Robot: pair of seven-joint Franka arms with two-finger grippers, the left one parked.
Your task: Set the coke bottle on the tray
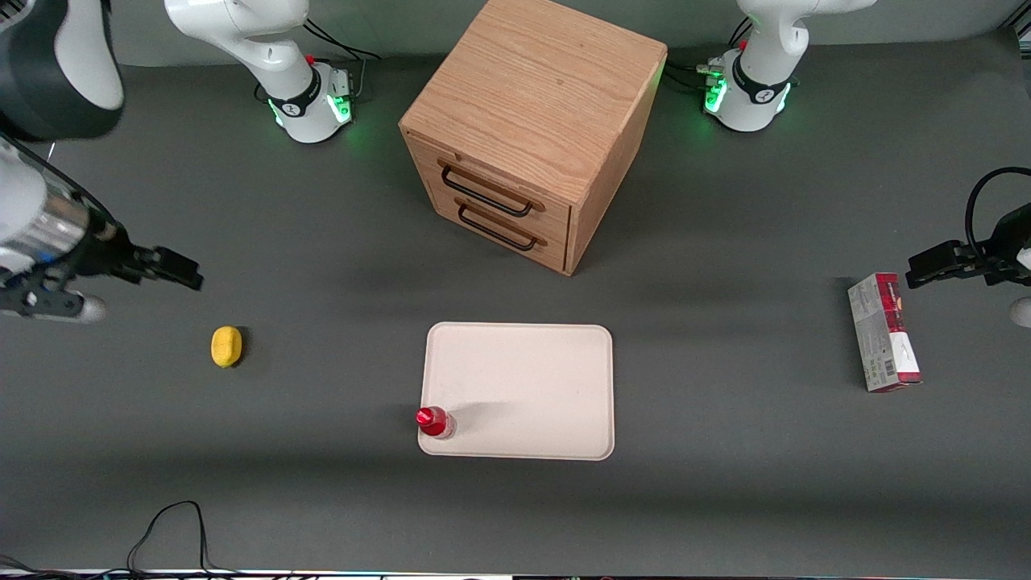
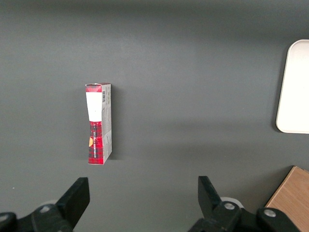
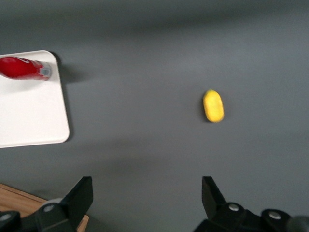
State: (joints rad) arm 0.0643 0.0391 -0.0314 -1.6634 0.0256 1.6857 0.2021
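Observation:
The coke bottle, with its red cap and red label, stands upright on the cream-white tray, at the tray's near corner on the working arm's side. It also shows in the right wrist view, on the tray's corner. My gripper is open and empty, raised above the table well off toward the working arm's end, apart from the bottle and tray. In the right wrist view the gripper holds only bare table between its fingers.
A yellow oval fruit lies on the table between my gripper and the tray, also in the right wrist view. A wooden drawer cabinet stands farther from the camera than the tray. A red-and-grey carton lies toward the parked arm's end.

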